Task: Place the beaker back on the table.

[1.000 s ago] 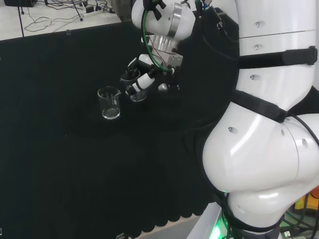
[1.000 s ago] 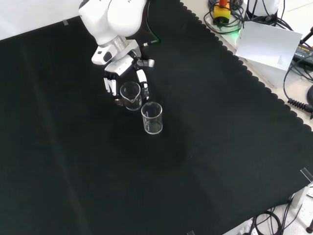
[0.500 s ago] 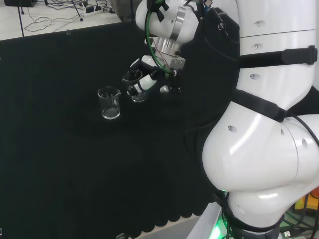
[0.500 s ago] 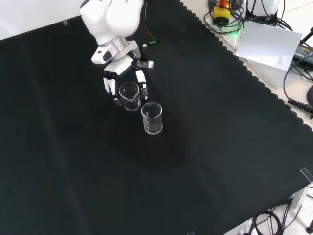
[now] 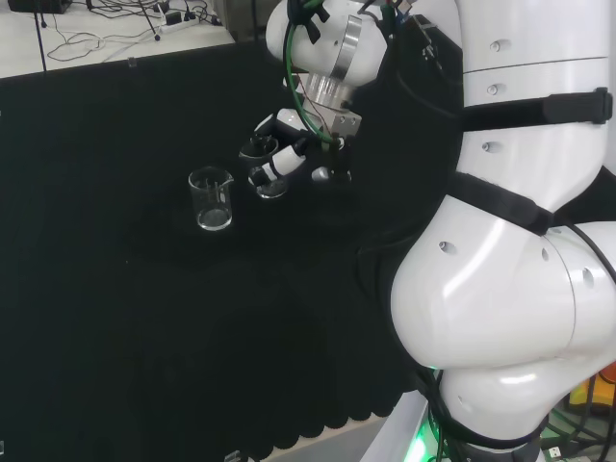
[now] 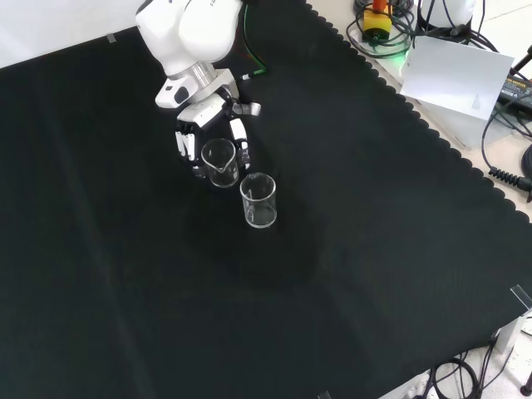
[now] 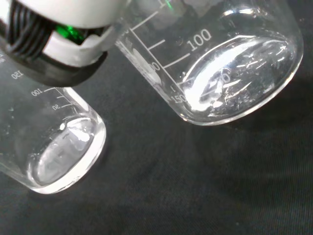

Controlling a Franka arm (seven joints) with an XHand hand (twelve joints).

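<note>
A clear glass beaker point(image 6: 221, 162) sits between the fingers point(image 6: 243, 139) of the black and white hand point(image 5: 272, 154), which is shut on it. In the head view this beaker point(image 5: 270, 186) shows just under the hand, low over the black cloth point(image 6: 349, 216). In the wrist view it is the large graduated beaker point(image 7: 230, 63) near a white and black finger point(image 7: 58, 39). Whether its base touches the cloth I cannot tell. A second clear beaker point(image 6: 258, 200) stands upright on the cloth close beside it, also seen in the head view point(image 5: 211, 199) and the wrist view point(image 7: 54, 147).
The arm's large white links point(image 5: 500, 289) rise at the right of the head view. Cables and a white box point(image 6: 457, 79) lie past the cloth's scalloped edge at the right of the front view. Bare black cloth spreads around the two beakers.
In the head view the wrist and hand have shifted slightly to the right. The held beaker and the standing beaker have hardly moved.
</note>
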